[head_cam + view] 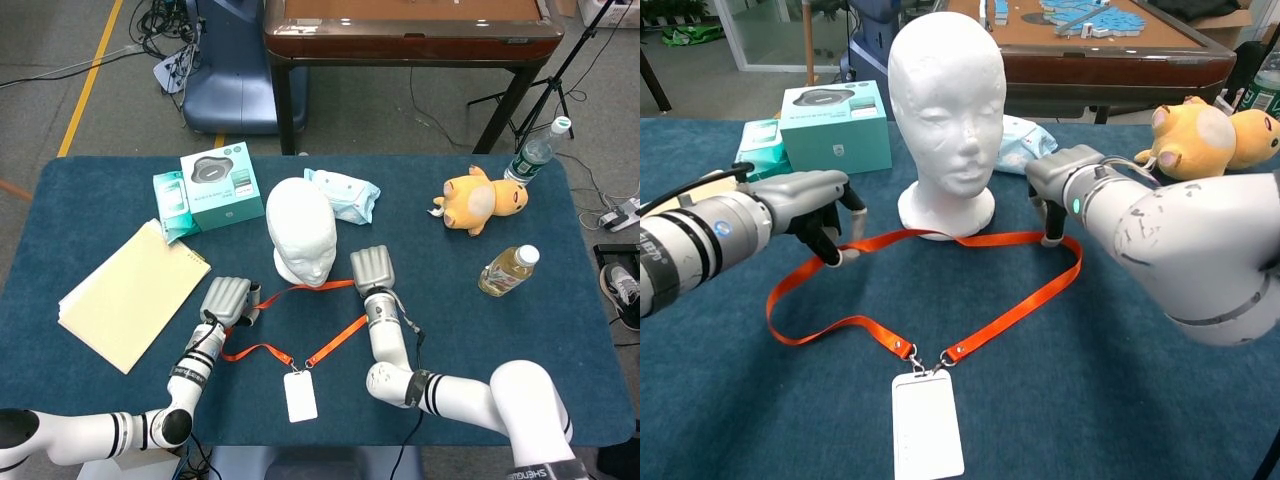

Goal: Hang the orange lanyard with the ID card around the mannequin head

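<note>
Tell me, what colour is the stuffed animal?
The stuffed animal is yellow-orange with a paler face; head view.

An orange lanyard [940, 300] carries a white ID card [927, 425] on a dark blue table cloth [480, 340]. At its 12 o'clock stands a plain white mannequin head [945, 100]; at 2 o'clock lies a yellow-orange plush toy [482, 202].

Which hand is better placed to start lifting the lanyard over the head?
Left, narrowly. The left hand already has fingers curled at the lanyard strap and looks to pinch it. The right hand only has fingertips at the strap. Likely both must lift to clear the mannequin head.
</note>
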Controlling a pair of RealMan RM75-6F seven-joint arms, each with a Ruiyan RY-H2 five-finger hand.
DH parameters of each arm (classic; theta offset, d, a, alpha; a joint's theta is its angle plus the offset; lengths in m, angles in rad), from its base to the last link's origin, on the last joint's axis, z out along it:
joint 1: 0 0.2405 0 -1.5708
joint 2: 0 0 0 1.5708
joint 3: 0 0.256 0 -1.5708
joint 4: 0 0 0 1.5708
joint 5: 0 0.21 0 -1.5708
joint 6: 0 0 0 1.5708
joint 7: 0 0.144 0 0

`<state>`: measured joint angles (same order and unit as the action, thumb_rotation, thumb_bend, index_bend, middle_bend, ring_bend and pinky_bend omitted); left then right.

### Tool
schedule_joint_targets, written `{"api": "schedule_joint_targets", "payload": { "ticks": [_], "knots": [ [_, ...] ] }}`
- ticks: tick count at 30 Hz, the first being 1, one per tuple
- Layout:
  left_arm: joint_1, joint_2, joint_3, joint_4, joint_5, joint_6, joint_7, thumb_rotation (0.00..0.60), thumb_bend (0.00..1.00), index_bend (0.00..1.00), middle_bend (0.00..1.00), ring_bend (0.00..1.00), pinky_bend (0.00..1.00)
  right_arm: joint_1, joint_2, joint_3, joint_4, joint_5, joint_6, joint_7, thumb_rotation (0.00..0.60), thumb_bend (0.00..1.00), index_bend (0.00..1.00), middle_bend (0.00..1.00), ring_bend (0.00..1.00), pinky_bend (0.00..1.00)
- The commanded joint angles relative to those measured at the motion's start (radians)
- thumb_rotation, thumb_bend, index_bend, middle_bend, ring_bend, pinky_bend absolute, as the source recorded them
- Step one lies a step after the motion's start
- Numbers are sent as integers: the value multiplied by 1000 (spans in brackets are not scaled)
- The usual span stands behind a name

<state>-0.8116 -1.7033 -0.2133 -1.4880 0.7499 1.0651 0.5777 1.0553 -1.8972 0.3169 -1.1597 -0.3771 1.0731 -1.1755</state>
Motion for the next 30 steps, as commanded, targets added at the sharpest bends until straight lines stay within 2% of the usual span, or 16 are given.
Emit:
{"api": "schedule_joint_targets", "payload": {
  "ticks": [1, 22, 26, 30],
  "knots": [
    [0, -1, 0, 3, 0, -2, -1, 600, 361, 618, 1000, 1000, 998, 6, -6, 3, 12, 9, -4, -4, 600, 265, 612, 948, 807, 796],
    [5, 3, 2, 11, -3, -8, -8, 600, 361, 618, 1000, 1000, 998, 34, -37, 14, 80, 76, -30, -55, 600, 358, 612, 939, 807, 809],
    [7, 4, 2, 12, -2, -8, -9, 600, 361, 617, 1000, 1000, 998, 36, -38, 17, 85, 84, -32, -60, 600, 408, 612, 937, 807, 809],
    [7, 4, 5, 12, -1, -9, -8, 600, 361, 617, 1000, 1000, 998, 38, -36, 19, 87, 73, -33, -50, 600, 408, 612, 937, 807, 809]
  ]
}}
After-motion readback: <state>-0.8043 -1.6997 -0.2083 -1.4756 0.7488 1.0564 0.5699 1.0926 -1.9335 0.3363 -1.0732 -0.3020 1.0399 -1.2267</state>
